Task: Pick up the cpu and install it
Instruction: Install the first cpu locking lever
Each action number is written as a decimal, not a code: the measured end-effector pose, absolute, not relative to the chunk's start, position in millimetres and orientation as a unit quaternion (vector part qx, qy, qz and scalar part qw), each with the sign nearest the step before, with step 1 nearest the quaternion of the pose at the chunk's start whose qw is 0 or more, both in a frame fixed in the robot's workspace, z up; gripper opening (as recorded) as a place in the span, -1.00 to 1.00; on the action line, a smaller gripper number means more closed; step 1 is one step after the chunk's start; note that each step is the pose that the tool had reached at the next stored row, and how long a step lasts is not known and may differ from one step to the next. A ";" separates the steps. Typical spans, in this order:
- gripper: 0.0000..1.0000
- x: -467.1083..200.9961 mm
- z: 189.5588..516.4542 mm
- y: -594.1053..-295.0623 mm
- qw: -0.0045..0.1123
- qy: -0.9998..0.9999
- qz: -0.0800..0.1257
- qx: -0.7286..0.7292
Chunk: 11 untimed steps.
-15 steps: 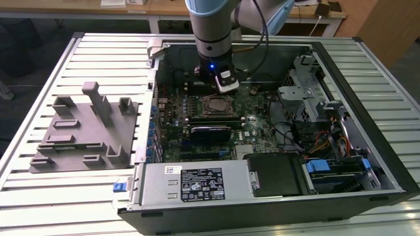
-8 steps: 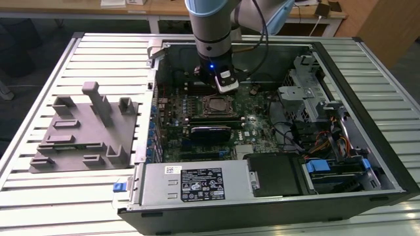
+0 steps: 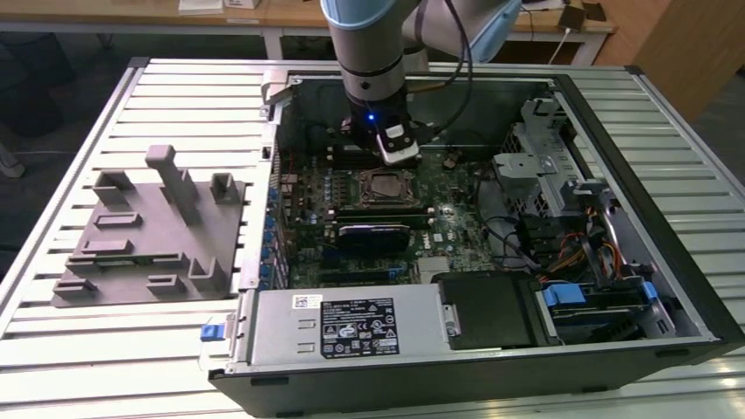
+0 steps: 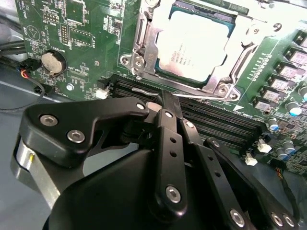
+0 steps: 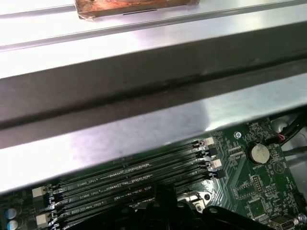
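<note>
- The arm (image 3: 379, 52) reaches down into the open computer case (image 3: 466, 380). Its gripper (image 3: 399, 150) hangs over the motherboard (image 3: 448, 223), close beside the socket frame (image 3: 385, 186).
- In the second wrist view the black fingers (image 4: 165, 143) are drawn together at their tips. Nothing can be seen between them, though the linkages hide the tips' far side.
- The cpu (image 4: 196, 43) lies seated in the socket, silver top up. The metal frame (image 4: 144, 48) overlaps its edges, and its far edge is cut off by the picture border.
- The cpu stands apart from the gripper (image 4: 159, 103), with the socket frame's near edge and a lever between them.
- A thin metal lever (image 4: 144, 91) runs just beyond the fingertips; contact cannot be judged.
- In the first wrist view a case wall (image 5: 144, 96) blocks most of the scene. The memory slots (image 5: 134, 177) and a coin cell (image 5: 259, 153) show below it.
- A grey fixture (image 3: 152, 231) sits on the slatted table (image 3: 70, 349) at the exterior view's left, well apart from the case.
</note>
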<state>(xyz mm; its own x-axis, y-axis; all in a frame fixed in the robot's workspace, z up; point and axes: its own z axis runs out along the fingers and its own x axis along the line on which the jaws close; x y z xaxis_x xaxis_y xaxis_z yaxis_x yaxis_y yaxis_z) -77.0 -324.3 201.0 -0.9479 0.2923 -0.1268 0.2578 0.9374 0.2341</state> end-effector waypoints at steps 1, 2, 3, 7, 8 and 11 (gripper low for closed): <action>-0.79 -77.2 200.5 -324.3 0.081 0.981 0.107 0.140; -0.79 -77.3 200.0 -324.3 0.082 0.981 0.106 0.140; -0.79 -77.4 199.5 -324.3 0.084 0.981 0.105 0.140; -0.79 -77.7 197.9 -324.4 0.089 0.981 0.102 0.139; -0.79 -77.7 197.8 -324.4 0.089 0.981 0.102 0.139; -0.79 -77.8 197.5 -324.3 0.090 0.981 0.102 0.139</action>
<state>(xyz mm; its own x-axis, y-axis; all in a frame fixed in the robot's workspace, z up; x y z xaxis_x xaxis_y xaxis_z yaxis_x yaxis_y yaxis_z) -77.8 -324.3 197.5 -0.9449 0.2918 -0.1480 0.2552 0.9403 0.2251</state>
